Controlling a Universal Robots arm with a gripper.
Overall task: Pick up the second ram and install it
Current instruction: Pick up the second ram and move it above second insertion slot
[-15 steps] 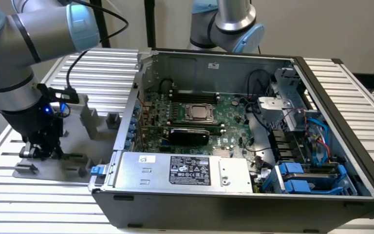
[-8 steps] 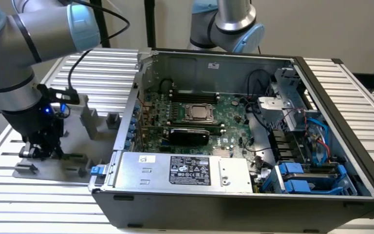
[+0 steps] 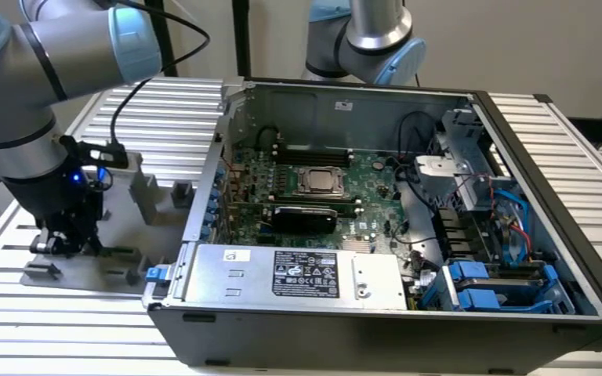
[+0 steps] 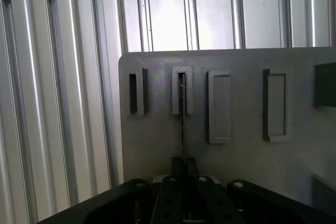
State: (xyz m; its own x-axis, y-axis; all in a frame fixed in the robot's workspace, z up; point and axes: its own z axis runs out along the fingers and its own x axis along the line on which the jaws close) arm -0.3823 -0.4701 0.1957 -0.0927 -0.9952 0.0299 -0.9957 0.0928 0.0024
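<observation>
At about eight o'clock in the exterior view, the gripper (image 3: 66, 239) stood low over the grey holder plate (image 3: 139, 205). The plate lay on the slatted aluminium table (image 3: 71, 329), just beside the open computer case (image 3: 385, 333).

From the wrist, the second ram (image 4: 181, 124) was seen edge-on, as a very thin, dark, straight line. Its far end sat in the slot of a grey holder block (image 4: 182, 90), and its near end ran in between the black fingers (image 4: 191, 170). Its green face and its chips could not be made out from that angle. The pincer looked closed on the stick, one finger against each side of it.

Three more holder blocks stood in the same row on the plate, apart from the one that held the stick. A further block was cut off at the picture's edge, as was the gripper's own body.

In the exterior view the fingertips were dark against the dark wrist and hard to tell apart. The arm ran out of the picture at ten o'clock. Inside the case, toward three o'clock from the gripper, lay the large green motherboard (image 3: 369, 184), with the power supply (image 3: 301, 274) at its six o'clock.
</observation>
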